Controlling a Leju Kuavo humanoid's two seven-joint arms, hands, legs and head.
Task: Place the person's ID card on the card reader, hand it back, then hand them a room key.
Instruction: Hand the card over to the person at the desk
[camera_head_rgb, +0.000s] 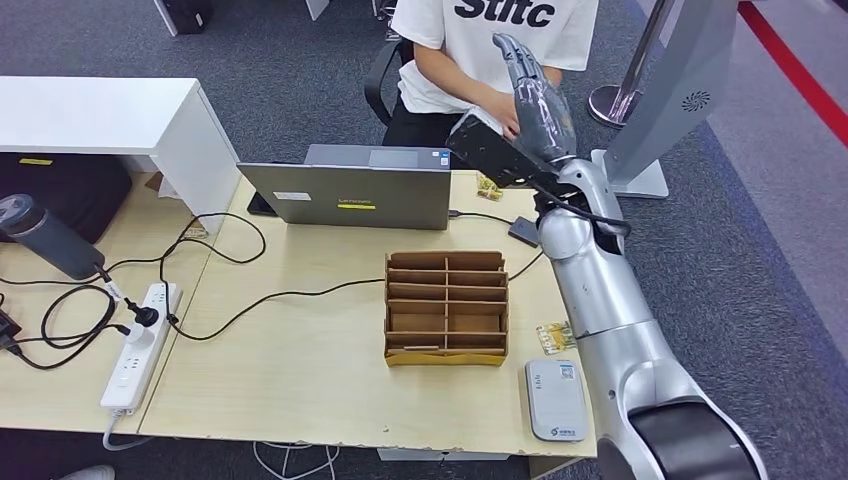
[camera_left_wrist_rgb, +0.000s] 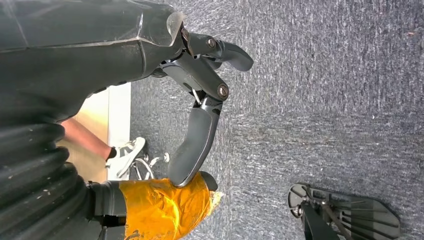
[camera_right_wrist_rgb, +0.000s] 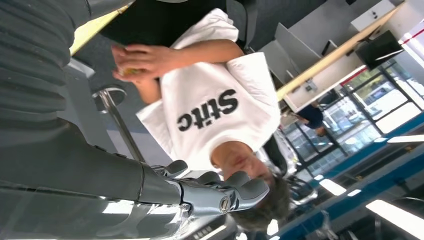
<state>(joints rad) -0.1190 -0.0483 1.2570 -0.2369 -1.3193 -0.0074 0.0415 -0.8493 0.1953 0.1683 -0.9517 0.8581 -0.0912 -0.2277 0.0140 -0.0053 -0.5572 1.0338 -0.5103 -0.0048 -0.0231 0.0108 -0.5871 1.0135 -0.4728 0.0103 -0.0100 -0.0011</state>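
My right hand (camera_head_rgb: 532, 98) is raised beyond the table's far edge, in front of the seated person (camera_head_rgb: 480, 40) in a white T-shirt. Its fingers (camera_right_wrist_rgb: 235, 190) are stretched out and hold nothing. The person's hands (camera_right_wrist_rgb: 142, 60) are together just beside it, around something small and yellowish (camera_right_wrist_rgb: 129, 72). The white card reader (camera_head_rgb: 556, 398) lies at the table's front right corner with nothing on it. One small patterned card (camera_head_rgb: 555, 335) lies beside my right forearm, another (camera_head_rgb: 489, 187) by the laptop. My left hand (camera_left_wrist_rgb: 200, 125) hangs over grey carpet, empty, one finger curled against the thumb.
A cardboard sorting box (camera_head_rgb: 446, 305) stands mid-table, with a grey laptop (camera_head_rgb: 350, 190) behind it. Cables run left to a power strip (camera_head_rgb: 140, 345), and a dark bottle (camera_head_rgb: 45, 235) lies at the far left. A white stand (camera_head_rgb: 660, 100) rises right of my arm.
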